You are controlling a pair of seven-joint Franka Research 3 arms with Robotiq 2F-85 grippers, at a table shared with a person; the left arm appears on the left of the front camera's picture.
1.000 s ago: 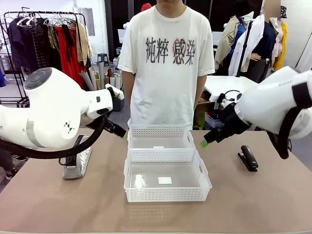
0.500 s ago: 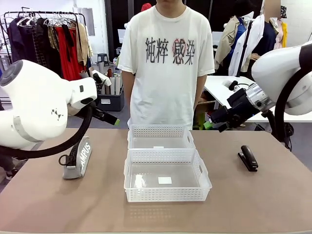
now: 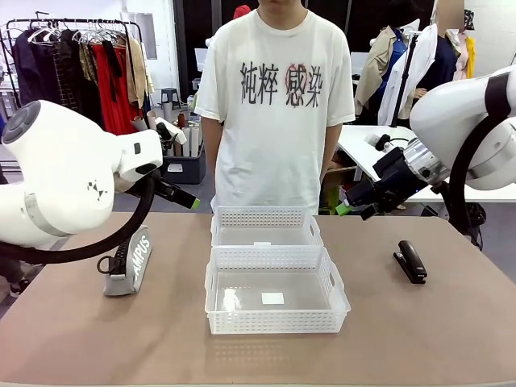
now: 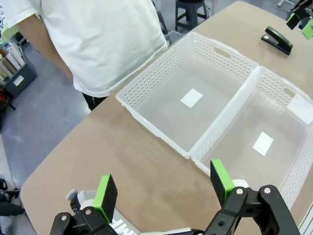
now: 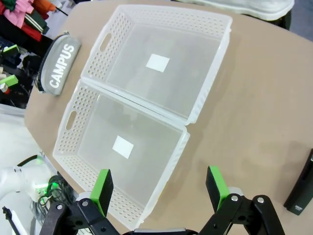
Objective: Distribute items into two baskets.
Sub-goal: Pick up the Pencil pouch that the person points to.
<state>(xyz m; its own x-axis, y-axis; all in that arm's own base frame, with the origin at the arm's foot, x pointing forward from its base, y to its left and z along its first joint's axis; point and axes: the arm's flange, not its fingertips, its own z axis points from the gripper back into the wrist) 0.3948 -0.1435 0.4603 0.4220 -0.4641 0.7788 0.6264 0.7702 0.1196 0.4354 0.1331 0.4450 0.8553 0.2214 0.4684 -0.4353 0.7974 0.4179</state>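
Brown tabletop (image 3: 72, 347), pre-grasp stage: two empty white lattice-walled plastic baskets (image 3: 274, 321) touching mid-table, grey fabric "CAMPUS" pouch (image 3: 129, 262) at left, black stapler (image 3: 411, 261) at right; left gripper (image 4: 164, 188) and right gripper (image 5: 159, 188) aloft, wide open, empty; next, probably descent onto nearest item.

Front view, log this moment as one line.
left gripper: open, above table; right gripper: open, above table; pouch: table left; stapler: table right; near basket, far basket: empty

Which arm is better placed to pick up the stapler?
Right. The stapler lies on that side of the baskets, near the open right gripper; the left gripper hangs near the pouch.
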